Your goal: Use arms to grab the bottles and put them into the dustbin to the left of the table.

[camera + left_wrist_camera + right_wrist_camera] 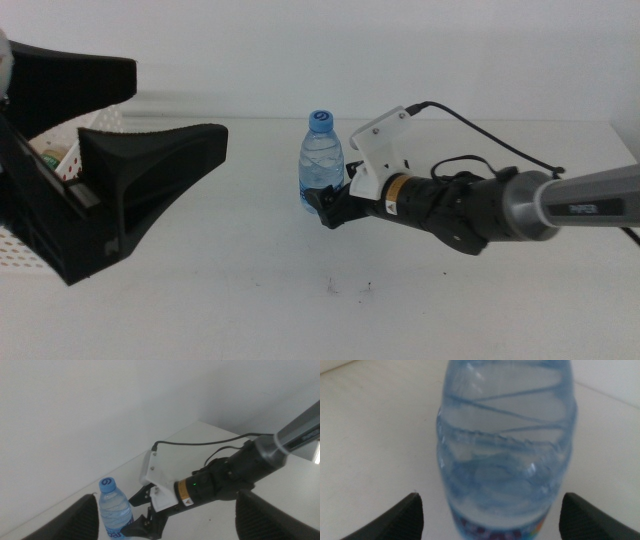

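Middle view: just one water bottle [322, 160] standing upright near the counter's [250, 300] far edge, right end effector [330, 200] spread wide around its base, not clamped. Left end effector [150, 165] hangs released over the dustbin [25, 250] at the left edge.

Left wrist view: same single bottle [116, 510], right end effector [142, 515] at it.

Right wrist view: bottle [507, 445] fills the gap between the jaws.
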Robot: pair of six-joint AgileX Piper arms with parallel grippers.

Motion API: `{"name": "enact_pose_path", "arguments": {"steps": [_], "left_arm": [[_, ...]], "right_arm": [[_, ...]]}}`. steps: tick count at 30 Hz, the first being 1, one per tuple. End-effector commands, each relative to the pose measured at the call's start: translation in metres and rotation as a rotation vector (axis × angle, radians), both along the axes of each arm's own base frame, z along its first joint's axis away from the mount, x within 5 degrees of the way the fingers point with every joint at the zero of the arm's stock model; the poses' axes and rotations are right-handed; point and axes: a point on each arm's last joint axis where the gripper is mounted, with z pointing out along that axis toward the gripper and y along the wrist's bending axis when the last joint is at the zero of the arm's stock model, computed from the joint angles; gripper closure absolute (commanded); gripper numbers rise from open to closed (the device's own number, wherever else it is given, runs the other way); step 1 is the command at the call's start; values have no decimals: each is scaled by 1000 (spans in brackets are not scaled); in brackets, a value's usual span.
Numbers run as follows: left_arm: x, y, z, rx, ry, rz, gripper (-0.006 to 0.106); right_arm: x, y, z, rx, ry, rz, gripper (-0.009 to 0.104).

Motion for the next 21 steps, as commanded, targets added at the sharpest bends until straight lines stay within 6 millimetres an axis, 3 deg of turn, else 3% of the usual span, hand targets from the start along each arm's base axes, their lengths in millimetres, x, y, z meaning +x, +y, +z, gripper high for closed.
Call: {"name": "enact_pose_path", "arguments": {"steps": [1,8,15,16,21], "left_arm": [[-1,0,0,-10,-5,-1,7],[-1,0,0,-10,-5,-1,7],[-1,0,0,-7,-5,0,7],[-1,0,0,-7,-5,0,7],[-1,0,0,-7,-5,0,7]], "right_arm": [[-8,-7,16,8,-21,2,8],[-21,-38,50,-39,21,-107,8],[-57,-75,134,-139,41,-247,8],[-71,-85,158,-141,24,-270,8],[-105,-105,199,-133,18,-285,8]]}}
